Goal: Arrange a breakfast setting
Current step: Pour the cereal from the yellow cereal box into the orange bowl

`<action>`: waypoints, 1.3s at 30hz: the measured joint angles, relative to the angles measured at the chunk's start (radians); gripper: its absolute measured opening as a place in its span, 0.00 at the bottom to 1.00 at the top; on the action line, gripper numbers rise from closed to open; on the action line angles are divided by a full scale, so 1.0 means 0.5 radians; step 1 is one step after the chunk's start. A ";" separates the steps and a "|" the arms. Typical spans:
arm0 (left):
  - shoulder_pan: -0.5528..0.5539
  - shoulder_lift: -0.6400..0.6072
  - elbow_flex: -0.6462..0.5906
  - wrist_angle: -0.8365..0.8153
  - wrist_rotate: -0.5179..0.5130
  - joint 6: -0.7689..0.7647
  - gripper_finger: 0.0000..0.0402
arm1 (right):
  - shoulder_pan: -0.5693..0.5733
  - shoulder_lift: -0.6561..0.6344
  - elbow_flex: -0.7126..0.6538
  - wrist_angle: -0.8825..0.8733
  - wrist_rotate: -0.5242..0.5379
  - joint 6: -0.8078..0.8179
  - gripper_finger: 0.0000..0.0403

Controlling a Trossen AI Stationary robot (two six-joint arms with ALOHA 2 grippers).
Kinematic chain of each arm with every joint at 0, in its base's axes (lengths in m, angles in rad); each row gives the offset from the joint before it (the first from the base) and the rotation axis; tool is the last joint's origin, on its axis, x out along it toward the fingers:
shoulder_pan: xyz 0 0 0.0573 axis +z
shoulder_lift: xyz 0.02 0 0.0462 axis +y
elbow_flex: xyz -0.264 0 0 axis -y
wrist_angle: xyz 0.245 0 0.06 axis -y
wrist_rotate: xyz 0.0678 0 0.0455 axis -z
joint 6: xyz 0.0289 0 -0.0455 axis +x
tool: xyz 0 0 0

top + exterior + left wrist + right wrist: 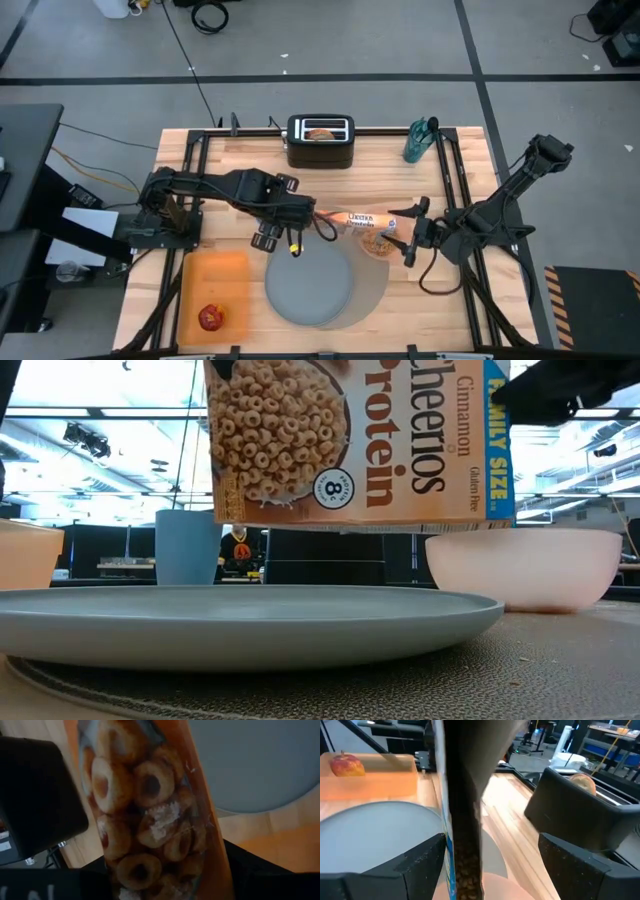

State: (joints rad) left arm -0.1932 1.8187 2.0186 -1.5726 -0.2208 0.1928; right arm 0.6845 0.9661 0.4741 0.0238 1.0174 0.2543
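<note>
In the high view, at the lower left of the frame, a red apple (pixel 210 318) is sitting on the orange board (pixel 215 285). Just right of it, the blue-grey plate (pixel 309 285) is lying on the large round grey mat (pixel 372 292) in the lower centre. The left arm is reaching in from the left edge, stretched low and nearly level across the table (pixel 250 160), its wrist bent so the left tool (pixel 318 212) is clenching the left end of a Cheerios cereal box (pixel 358 219) above the plate's upper rim. The box is lying tipped on its side, running left to right toward the translucent pink bowl (pixel 378 243), which is holding cereal at the mat's upper right edge. In the low view the box (pixel 360 440) is hanging above the plate (pixel 250 622), with the bowl (pixel 522 568) at right and a small blue cup (pixel 187 547) at left behind the plate. The right arm is coming down from the right edge, elbow raised, forearm angling left, and the right tool (pixel 408 232) is sitting at the box's right end; whether its fingers are pressing the box cannot be told. At the upper centre, the black toaster (pixel 320 140) is holding a bagel (pixel 320 133), and a teal bottle (pixel 420 140) is standing at upper right.
</note>
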 joint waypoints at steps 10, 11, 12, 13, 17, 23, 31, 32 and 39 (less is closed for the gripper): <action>-0.001 0.000 0.000 0.010 0.000 -0.011 0.49 | -0.158 -0.003 -0.348 1.161 -0.342 -0.617 0.59; 0.001 0.000 0.000 0.010 -0.002 -0.011 0.49 | -0.161 -0.003 -0.360 1.186 -0.346 -0.623 0.54; 0.002 0.000 0.000 0.008 -0.004 -0.013 0.49 | -0.163 -0.003 -0.365 1.193 -0.347 -0.620 0.49; 0.002 0.001 0.000 0.008 -0.006 -0.014 0.49 | -0.164 -0.003 -0.368 1.195 -0.350 -0.605 0.44; 0.002 0.001 0.000 0.003 -0.008 -0.019 0.49 | -0.176 0.022 -0.371 1.209 -0.386 -0.569 0.23; 0.001 0.001 0.000 -0.008 -0.010 -0.012 0.49 | -0.214 0.031 -0.373 1.222 -0.491 -0.575 0.03; -0.003 0.001 0.000 0.001 -0.182 -0.044 0.56 | -0.223 0.031 -0.373 1.236 -0.497 -0.603 0.02; -0.003 0.001 0.000 0.008 -0.181 -0.068 0.58 | -0.223 0.031 -0.373 1.236 -0.498 -0.604 0.02; -0.002 0.001 0.000 0.013 -0.087 -0.150 0.67 | -0.223 0.032 -0.373 1.233 -0.505 -0.619 0.02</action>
State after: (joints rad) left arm -0.1944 1.8191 2.0186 -1.5659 -0.2641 0.1177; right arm 0.5732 0.9821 0.2874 0.6403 0.7650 -0.0550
